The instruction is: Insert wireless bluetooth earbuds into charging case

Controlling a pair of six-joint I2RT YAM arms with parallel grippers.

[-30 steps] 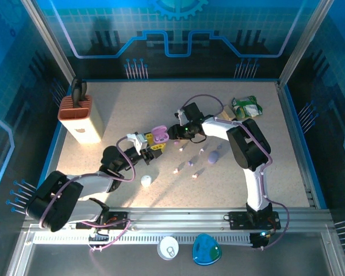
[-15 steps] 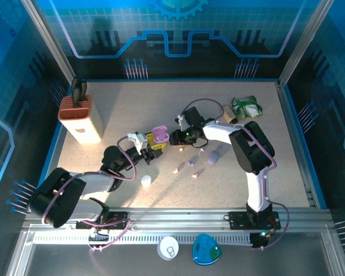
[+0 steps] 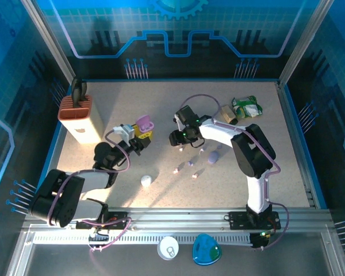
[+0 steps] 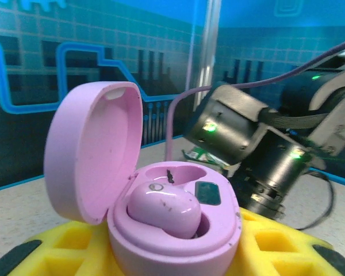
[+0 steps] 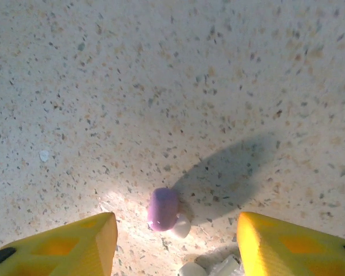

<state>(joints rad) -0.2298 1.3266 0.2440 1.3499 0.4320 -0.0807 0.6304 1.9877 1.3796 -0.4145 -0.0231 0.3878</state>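
Left of centre on the table (image 3: 247, 178): left gripper (image 3: 140, 133), clamped on a lilac charging case (image 4: 178, 253), lid open, with a seated earbud (image 4: 164, 210) in one well. Nearby to the right: right gripper (image 5: 175, 227), jaws wide apart, holding nothing. A loose earbud (image 5: 163, 208), lilac, lies on the table between its fingers. Scattered earbuds (image 3: 190, 164) lie near.

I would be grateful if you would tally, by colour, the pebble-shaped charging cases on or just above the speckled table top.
Lilac: 2 (open lilac plastic pebble-shaped case held in the left pincer; closed lilac plastic pebble-shaped case lying loose)
White: 1 (small white rounded plastic case)
Total: 3
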